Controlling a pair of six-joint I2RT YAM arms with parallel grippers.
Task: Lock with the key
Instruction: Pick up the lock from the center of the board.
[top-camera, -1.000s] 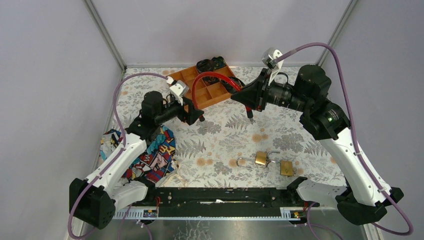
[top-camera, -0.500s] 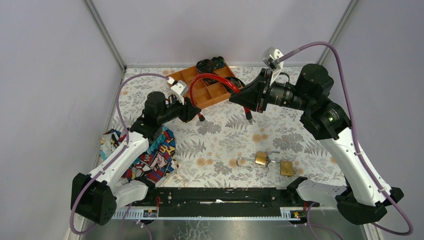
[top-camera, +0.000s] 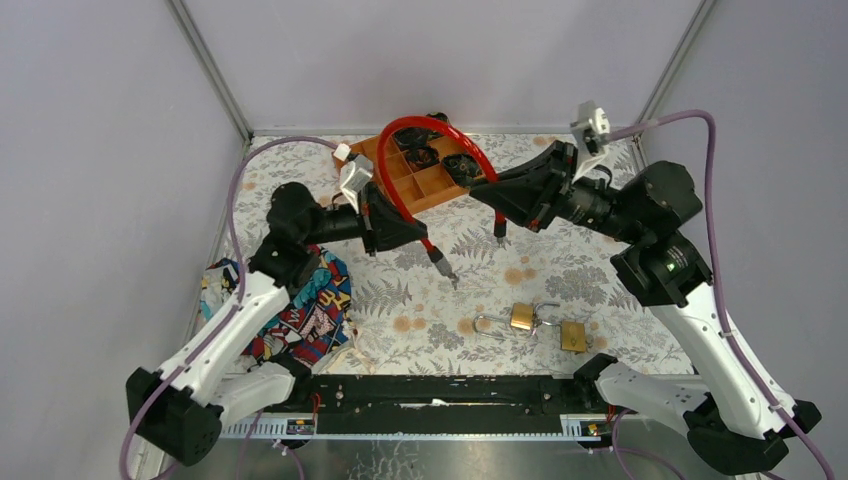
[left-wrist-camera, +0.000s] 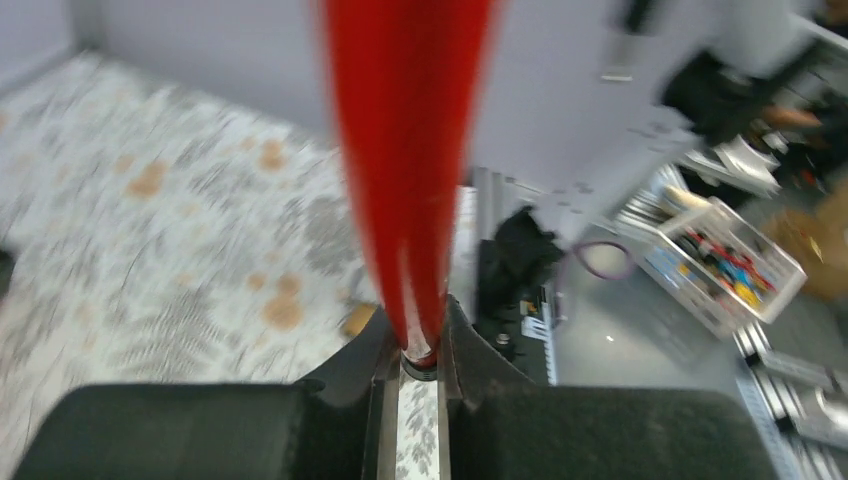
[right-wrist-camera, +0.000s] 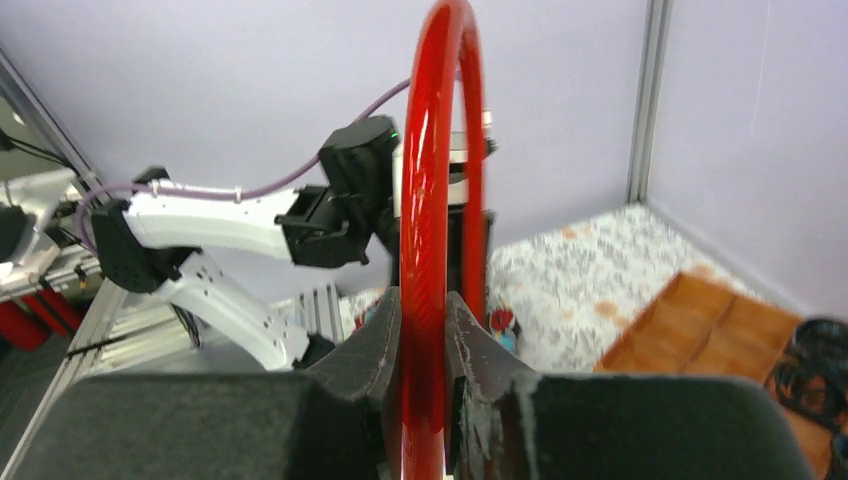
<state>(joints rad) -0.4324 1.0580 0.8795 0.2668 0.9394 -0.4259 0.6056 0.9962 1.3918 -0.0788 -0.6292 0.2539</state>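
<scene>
A red cable lock (top-camera: 432, 123) arches above the table between both grippers. My left gripper (top-camera: 424, 238) is shut on one end of it, seen close up as the red cable (left-wrist-camera: 400, 150) between the left gripper (left-wrist-camera: 418, 338) pads. A metal tip (top-camera: 446, 271) hangs below that grip. My right gripper (top-camera: 497, 203) is shut on the other end, where the cable (right-wrist-camera: 428, 200) runs up through the right gripper (right-wrist-camera: 423, 308). Two brass padlocks (top-camera: 521, 317) (top-camera: 572, 335) lie open on the table near the front. I cannot make out a key.
An orange compartment tray (top-camera: 428, 186) with black items stands at the back, also seen as the tray (right-wrist-camera: 720, 320) in the right wrist view. A colourful cloth (top-camera: 300, 305) lies at the left under the left arm. Walls enclose the patterned table.
The left gripper has shut on the red cable's end and swung right and forward. The right arm has risen a little, so the cable now arches higher.
</scene>
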